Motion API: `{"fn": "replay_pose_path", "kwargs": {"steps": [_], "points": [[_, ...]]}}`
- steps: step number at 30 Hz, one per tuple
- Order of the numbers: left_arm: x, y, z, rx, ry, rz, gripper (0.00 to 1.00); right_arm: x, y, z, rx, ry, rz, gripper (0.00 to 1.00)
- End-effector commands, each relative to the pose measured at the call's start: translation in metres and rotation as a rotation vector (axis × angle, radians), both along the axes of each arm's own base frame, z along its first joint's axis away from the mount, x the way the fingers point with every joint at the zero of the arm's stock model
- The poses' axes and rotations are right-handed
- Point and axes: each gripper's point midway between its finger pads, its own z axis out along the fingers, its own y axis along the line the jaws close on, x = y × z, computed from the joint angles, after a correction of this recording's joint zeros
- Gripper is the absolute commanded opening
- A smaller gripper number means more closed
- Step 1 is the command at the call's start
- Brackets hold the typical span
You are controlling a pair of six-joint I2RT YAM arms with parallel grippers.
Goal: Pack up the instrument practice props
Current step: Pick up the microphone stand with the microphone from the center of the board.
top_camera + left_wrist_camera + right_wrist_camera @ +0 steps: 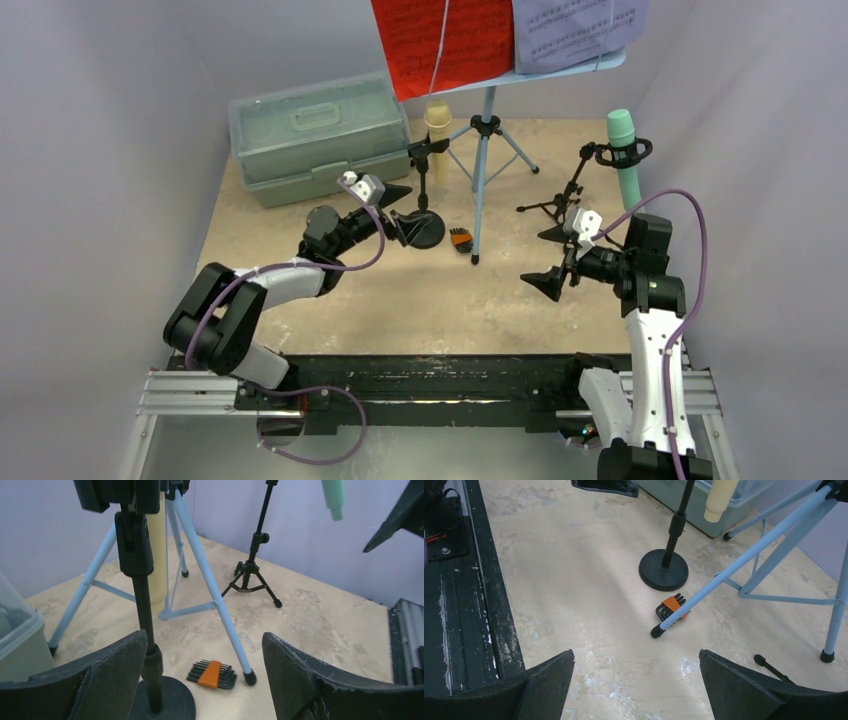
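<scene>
While left hand (402, 212) is well above table (420, 300), fingers spread, pole of round-base mic holder (424, 228) stands just beyond them, close to one finger, contact unclear. Right hand (532, 258) wide apart, empty, near ring-top tripod holder (570, 195). Tan microphone (437, 120) upright in round-base holder; teal microphone (626, 150) in ring. Music rack (484, 150) leg planted just right of base, orange hex-key set (460, 240) beside its foot. Red sheet (440, 40) and purple sheet (575, 30) on rack. Green case (315, 135) rear left.

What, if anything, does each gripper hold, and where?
Nothing. The open left gripper is just short of the pole of the round-base mic holder; the right gripper is open, empty.
</scene>
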Motion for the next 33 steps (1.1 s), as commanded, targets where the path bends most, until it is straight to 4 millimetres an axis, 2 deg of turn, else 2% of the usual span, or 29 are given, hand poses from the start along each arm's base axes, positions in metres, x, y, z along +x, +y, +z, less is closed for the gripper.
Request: {"fn": "replay_pose_path", "kwargs": {"steps": [1, 6, 10, 15, 18, 19, 20, 21, 25, 28, 33], "points": [[0.034, -0.008, 0.022, 0.027, -0.158, 0.078, 0.82, -0.007, 0.005, -0.001, 0.012, -0.003, 0.029, 0.99], [0.058, -0.013, 0.016, 0.03, -0.144, 0.122, 0.65, -0.006, 0.005, -0.002, 0.013, -0.001, 0.028, 0.99], [0.068, -0.022, 0.009, 0.041, -0.118, 0.102, 0.48, -0.006, 0.004, -0.003, 0.014, 0.003, 0.026, 0.99], [0.075, -0.03, 0.009, 0.047, -0.126, 0.083, 0.34, -0.005, 0.004, -0.004, 0.012, 0.007, 0.022, 0.99], [0.075, -0.033, 0.008, 0.056, -0.131, 0.073, 0.17, -0.004, 0.003, -0.004, 0.011, 0.011, 0.018, 0.99], [0.074, -0.033, 0.007, 0.06, -0.132, 0.072, 0.09, -0.004, 0.003, -0.005, 0.01, 0.011, 0.017, 0.99], [0.073, -0.033, 0.007, 0.065, -0.134, 0.072, 0.02, -0.004, 0.003, -0.005, 0.01, 0.012, 0.016, 0.99], [0.07, -0.032, 0.007, 0.069, -0.14, 0.072, 0.0, -0.004, 0.003, -0.005, 0.009, 0.013, 0.015, 0.99], [0.054, -0.026, 0.017, 0.063, -0.155, 0.073, 0.0, -0.003, 0.003, -0.006, 0.008, 0.015, 0.013, 0.99], [0.033, -0.018, 0.037, 0.039, -0.163, 0.07, 0.0, -0.004, 0.003, -0.006, 0.01, 0.021, 0.013, 0.99], [-0.007, -0.009, 0.048, 0.014, -0.1, 0.037, 0.0, -0.003, 0.003, -0.007, 0.014, 0.029, 0.017, 0.99]]}}
